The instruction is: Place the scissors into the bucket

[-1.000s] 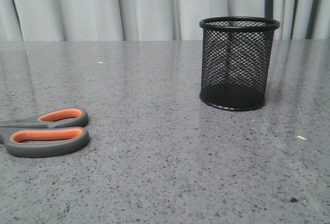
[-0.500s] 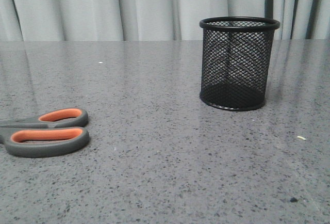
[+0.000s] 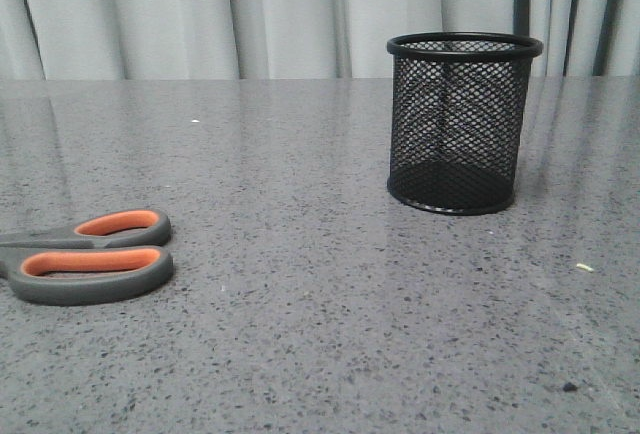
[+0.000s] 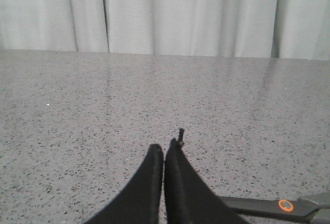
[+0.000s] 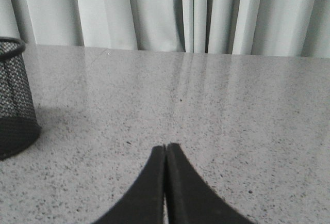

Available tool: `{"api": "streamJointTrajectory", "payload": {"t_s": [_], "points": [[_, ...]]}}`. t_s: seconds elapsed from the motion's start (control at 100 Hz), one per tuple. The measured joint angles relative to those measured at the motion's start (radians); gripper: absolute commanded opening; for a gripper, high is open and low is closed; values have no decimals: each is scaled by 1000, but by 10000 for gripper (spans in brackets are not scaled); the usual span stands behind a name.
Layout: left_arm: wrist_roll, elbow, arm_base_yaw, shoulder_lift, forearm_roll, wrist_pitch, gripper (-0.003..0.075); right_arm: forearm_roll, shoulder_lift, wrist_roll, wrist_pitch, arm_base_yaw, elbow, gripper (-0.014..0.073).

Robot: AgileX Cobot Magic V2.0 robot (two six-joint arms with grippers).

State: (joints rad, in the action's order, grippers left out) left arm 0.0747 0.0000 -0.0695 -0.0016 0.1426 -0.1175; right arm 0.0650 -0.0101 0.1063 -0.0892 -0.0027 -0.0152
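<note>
Scissors (image 3: 85,257) with grey, orange-lined handles lie flat just beside the closed left gripper (image 4: 164,150); right gripper (image 5: 165,149) closed; black wire-mesh bucket (image 3: 463,124) holds nothing.

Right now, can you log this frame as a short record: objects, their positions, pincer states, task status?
scissors: flat on the table, front left, blades running out of the front view
bucket: upright, right of centre, farther back, apart from the scissors, nothing visible inside
left pincer: shut, holding nothing
right pincer: shut, holding nothing
table: grey speckled
status: scissors not yet picked up
</note>
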Motion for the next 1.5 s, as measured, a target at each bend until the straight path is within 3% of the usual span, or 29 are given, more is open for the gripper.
{"api": "streamJointTrajectory", "payload": {"t_s": [0.18, 0.41, 0.58, 0.67, 0.81, 1.0, 1.2, 1.35, 1.44, 1.5], "points": [[0, 0, 0, 0, 168, 0, -20, 171, 0, 0, 46, 0, 0, -74], [0, 0, 0, 0, 553, 17, -20, 444, 0, 0, 60, 0, 0, -73], [0, -1, 0, 0, 729, 29, -20, 498, 0, 0, 28, 0, 15, -47], [0, -29, 0, 0, 716, -5, -20, 498, 0, 0, -26, 0, 65, -46], [0, -172, 0, 14, 569, -110, -20, 459, 56, 0, -136, 0, 193, -46], [37, -457, 0, 197, 322, -372, -20, 374, 274, 0, -342, 0, 423, -46], [181, -722, 0, 449, 270, -662, -19, 314, 544, 4, -577, 0, 668, -46], [256, -841, 0, 594, 264, -808, -18, 305, 655, 31, -653, 0, 770, -41], [318, -878, 0, 652, 281, -857, 6, 304, 683, 50, -678, 0, 798, 17], [363, -895, 0, 682, 308, -885, 58, 304, 693, 57, -692, 0, 807, 118]]}}
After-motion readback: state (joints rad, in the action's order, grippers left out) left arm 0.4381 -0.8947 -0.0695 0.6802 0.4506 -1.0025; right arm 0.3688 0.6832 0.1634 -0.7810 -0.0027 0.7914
